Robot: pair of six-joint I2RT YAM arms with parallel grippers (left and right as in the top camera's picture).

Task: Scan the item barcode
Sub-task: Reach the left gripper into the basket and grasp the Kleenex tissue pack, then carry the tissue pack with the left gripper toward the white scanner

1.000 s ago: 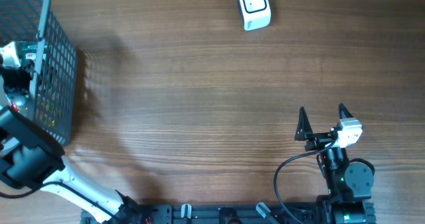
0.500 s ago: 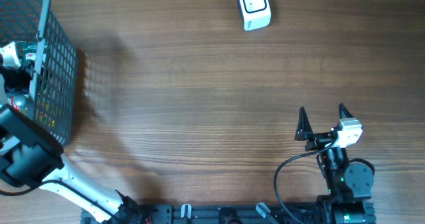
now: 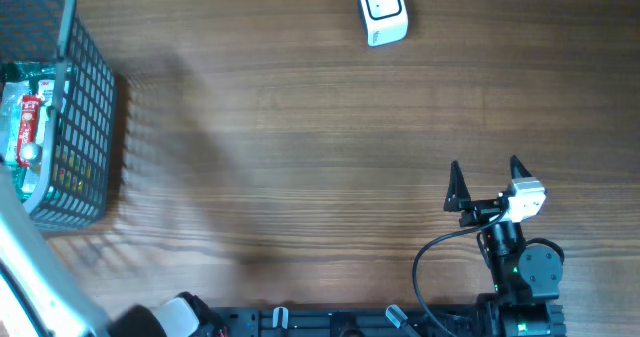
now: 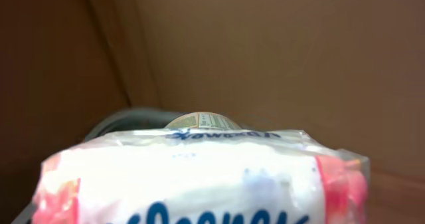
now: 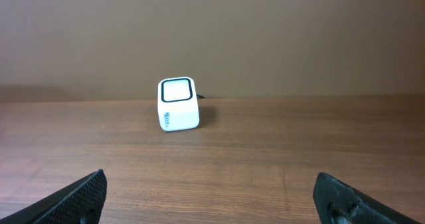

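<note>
**A:** So what's the layout? I see a big wooden desk [image 3: 300, 157] with a mesh basket [image 3: 85, 107] at its left edge. The scanner [image 3: 382, 12] is at the far edge around the middle, well apart from the basket.

**B:** Yep. The packet [image 4: 192, 177] fills the bottom of the left wrist view, right up against that camera, with its long axis lying side to side. So it's over by the left arm [image 3: 30, 267]. My guess is the next move has to carry it rightward and outward to the scanner's window.

**A:** Are the left fingers clamped on it?

**B:** Yes. The right fingers [image 5: 80, 196] are spread wide with nothing in them. They're aimed straight at the scanner but nowhere near the packet.
</note>
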